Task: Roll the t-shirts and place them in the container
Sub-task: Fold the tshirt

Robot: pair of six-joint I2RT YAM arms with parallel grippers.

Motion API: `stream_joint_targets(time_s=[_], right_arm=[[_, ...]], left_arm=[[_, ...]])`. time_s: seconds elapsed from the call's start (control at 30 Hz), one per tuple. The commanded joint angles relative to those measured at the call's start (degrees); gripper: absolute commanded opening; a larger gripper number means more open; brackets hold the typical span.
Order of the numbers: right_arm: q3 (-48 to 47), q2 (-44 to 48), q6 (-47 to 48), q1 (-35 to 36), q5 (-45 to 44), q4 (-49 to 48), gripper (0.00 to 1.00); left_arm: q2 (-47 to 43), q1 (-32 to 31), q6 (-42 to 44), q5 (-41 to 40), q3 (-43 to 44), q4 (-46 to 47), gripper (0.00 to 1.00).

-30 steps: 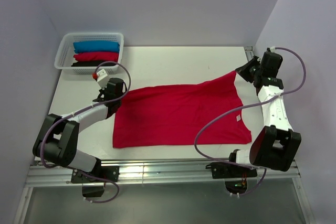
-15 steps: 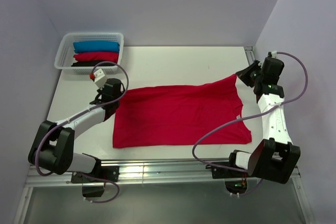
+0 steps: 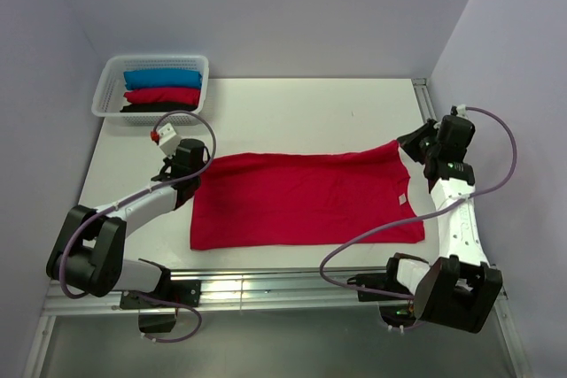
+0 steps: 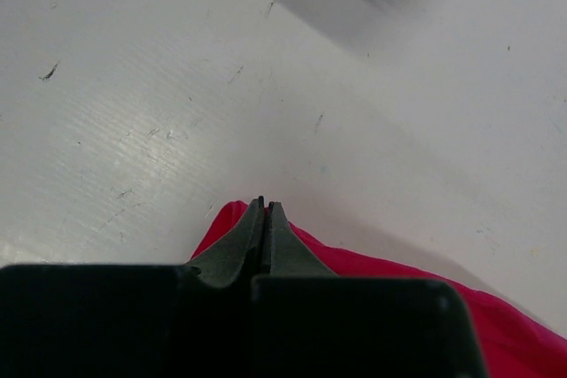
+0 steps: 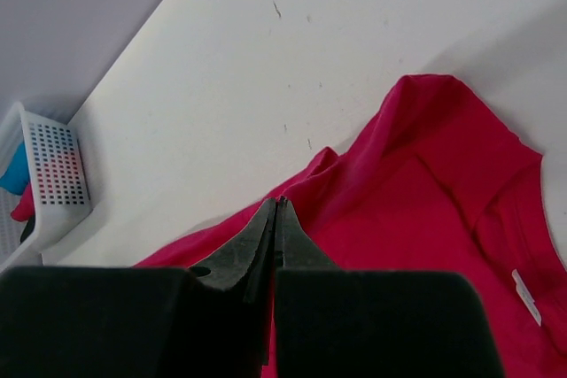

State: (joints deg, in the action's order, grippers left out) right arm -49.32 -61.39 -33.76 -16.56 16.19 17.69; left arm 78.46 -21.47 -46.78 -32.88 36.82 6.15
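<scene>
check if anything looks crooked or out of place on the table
Only the red t-shirt: its far right corner is drawn into a peak toward the right gripper, which is shut on it, so that edge rises at that end instead of running straight. The rolled shirts in the basket look tidy.

T-shirt [image 3: 301, 201] lies on table [image 3: 292, 112], basket [image 3: 104, 86] at far-left corner.

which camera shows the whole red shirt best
Top external: the red shirt shows whole, spread out. Left wrist shows only one corner; right wrist shows just the neck end and white label.
</scene>
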Motion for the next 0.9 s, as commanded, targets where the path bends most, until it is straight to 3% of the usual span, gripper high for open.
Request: stream_joint_targets(time_s=[0.0,0.87], right_arm=[[0.0,2.4,-0.3,-0.5,-2.0,-2.3,0.00],[3.5,10.3,-1.0,-0.5,-3.7,-0.3,0.00]], left_arm=[[-0.8,-0.1,-0.8,-0.5,0.7,1.0,0.00],[0.4,0.8,0.3,-1.4,3.0,0.7,0.00]])
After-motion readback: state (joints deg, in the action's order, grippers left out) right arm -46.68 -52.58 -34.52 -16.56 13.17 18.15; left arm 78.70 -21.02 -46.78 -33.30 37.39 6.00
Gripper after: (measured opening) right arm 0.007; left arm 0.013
